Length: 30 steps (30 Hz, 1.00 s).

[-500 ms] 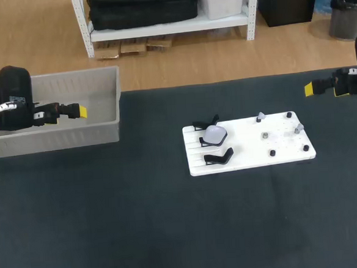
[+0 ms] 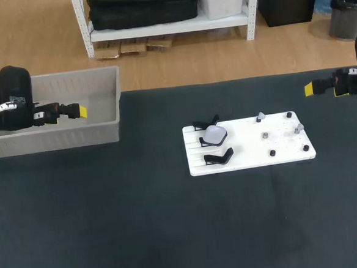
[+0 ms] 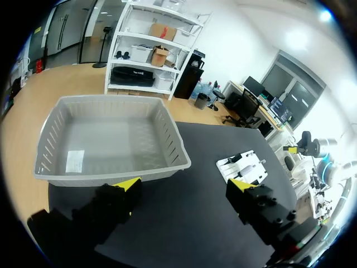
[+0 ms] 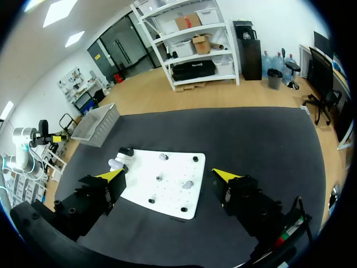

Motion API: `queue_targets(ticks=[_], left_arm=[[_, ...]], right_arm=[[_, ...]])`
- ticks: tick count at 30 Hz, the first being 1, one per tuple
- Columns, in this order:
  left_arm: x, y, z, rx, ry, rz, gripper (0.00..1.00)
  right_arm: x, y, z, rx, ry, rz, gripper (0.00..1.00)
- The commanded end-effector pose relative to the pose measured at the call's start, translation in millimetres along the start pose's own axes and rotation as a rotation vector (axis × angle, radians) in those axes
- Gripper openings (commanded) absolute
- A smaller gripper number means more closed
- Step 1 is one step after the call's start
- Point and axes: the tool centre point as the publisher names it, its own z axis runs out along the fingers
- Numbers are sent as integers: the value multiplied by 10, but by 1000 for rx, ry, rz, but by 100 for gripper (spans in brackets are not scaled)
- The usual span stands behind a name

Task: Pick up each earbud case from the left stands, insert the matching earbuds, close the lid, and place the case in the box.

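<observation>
"Head view for the layout: earbud case (image 2: 214,133) resting on the black stands (image 2: 219,157) at the left end of the white board (image 2: 247,157), well apart from both arms. Not yet picked up."

"And the end effectors?"

"Left end effector (image 2: 79,110) spread wide, holding nothing, up by the grey box (image 2: 108,131). Right end effector (image 2: 310,88) likewise wide open and empty, out past the board's far end. Same in both wrist views."

"So what could go wrong?"

"Several things, by judgement. Long reach to the case for either arm, hence a risk of coming in skewed, clipping a stand prong and knocking the case off rather than seating it between the fingers. Smooth, rounded shell too — likely to squirt out of an off-centre pinch."

"And the earbuds (image 2: 299,127)?"

"Small, perched on pegs over the board's right half, near one another. Easy to nudge a neighbour, or to take one not matching this case. Lid state impossible to tell from here; if shut, no insertion until opened."

"The board itself?"

"Seemingly just lying on the dark surface (image 2: 142,234) — liable to slide under a sideways push, spoiling the aim of both arms."
</observation>
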Motion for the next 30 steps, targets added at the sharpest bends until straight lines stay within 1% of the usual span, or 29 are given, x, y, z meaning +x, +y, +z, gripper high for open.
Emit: queue_targets(ticks=[1,2,3,4,6,7,9,11,13,15,16,17,30], left_arm=[[-68,-86,-15,184,-110,95,100],[-94,-107,-37,255,-185,177,100],[-99,-135,-37,280,-225,296,100],[-96,-167,-37,370,-265,391,100],[-87,-187,-62,482,-354,510,100],[-87,-193,-77,542,-370,534,100],[-88,-211,-99,612,-396,623,100],[-88,-240,-145,682,-429,676,100],[-76,-277,-172,726,-436,751,100],[-48,-336,-183,770,-407,810,100],[-29,-377,-184,773,-382,842,100],[-10,-434,-170,738,-339,872,100],[-10,-434,-170,738,-339,872,100]], right_arm=[[0,-7,3,-2,0,-1,100],[0,-7,3,-2,0,-1,100],[0,-7,3,-2,0,-1,100],[0,-7,3,-2,0,-1,100],[0,-7,3,-2,0,-1,100],[0,-7,3,-2,0,-1,100],[0,-7,3,-2,0,-1,100],[0,-7,3,-2,0,-1,100],[0,-7,3,-2,0,-1,100],[0,-7,3,-2,0,-1,100],[0,-7,3,-2,0,-1,100],[0,-7,3,-2,0,-1,100],[0,-7,3,-2,0,-1,100]])
